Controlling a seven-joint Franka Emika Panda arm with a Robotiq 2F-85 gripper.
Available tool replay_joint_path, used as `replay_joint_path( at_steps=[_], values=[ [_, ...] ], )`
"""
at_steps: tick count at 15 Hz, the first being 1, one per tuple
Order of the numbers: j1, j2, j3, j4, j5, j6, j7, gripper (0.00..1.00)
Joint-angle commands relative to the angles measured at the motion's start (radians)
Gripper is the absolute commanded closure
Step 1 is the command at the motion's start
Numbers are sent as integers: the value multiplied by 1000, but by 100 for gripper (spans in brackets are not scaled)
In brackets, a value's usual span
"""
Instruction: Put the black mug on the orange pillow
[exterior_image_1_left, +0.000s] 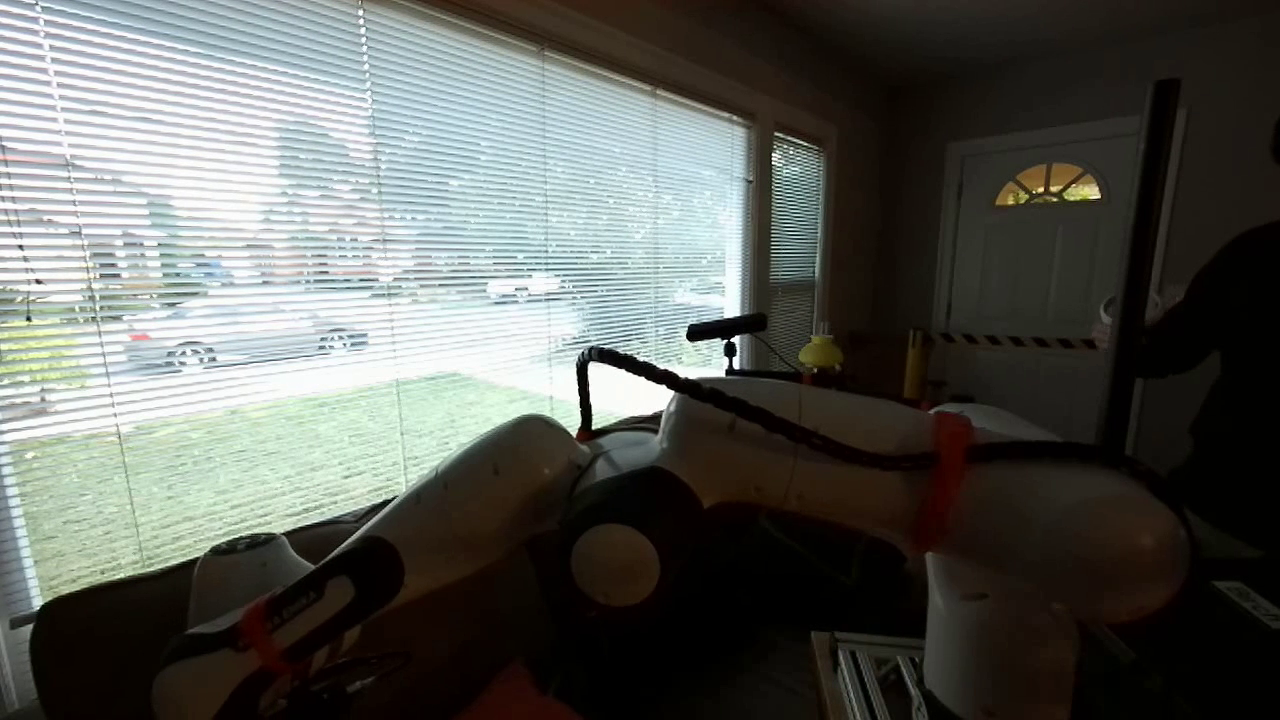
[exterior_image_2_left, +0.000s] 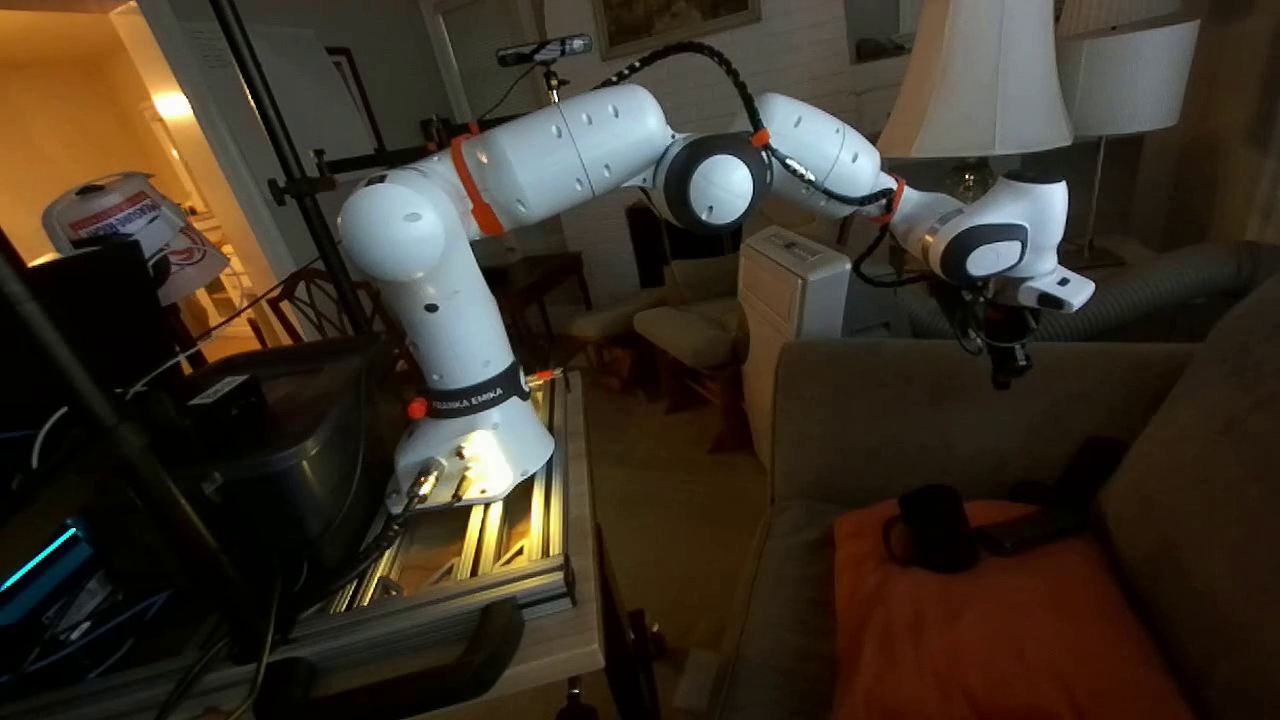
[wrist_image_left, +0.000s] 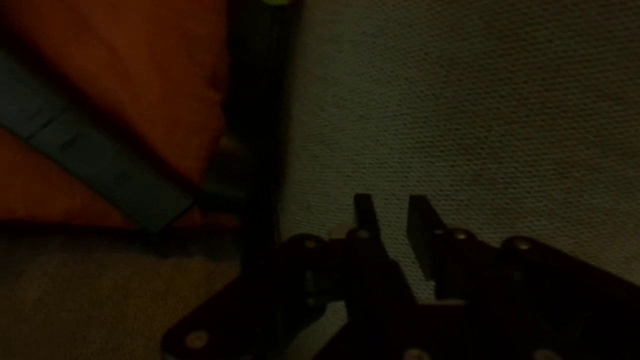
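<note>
2 exterior views share the arm, facing window or sofa — wrist view looks down, close.

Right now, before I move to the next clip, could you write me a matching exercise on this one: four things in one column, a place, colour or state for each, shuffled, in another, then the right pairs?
Things:
1. mug
2. pillow
3. end effector
4. grey car

Places, colours, states:
A. jaws apart, nothing between them
B. resting on the pillow
C. outside, beyond the blinds
D. orange, lying on the sofa

Pairs: 1-B, 2-D, 3-A, 4-C
</note>
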Motion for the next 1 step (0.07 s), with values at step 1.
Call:
replay_joint_path(
  at_steps=[1],
  values=[
    [-2,0,0,-4,0,0,0,69]
  ],
)
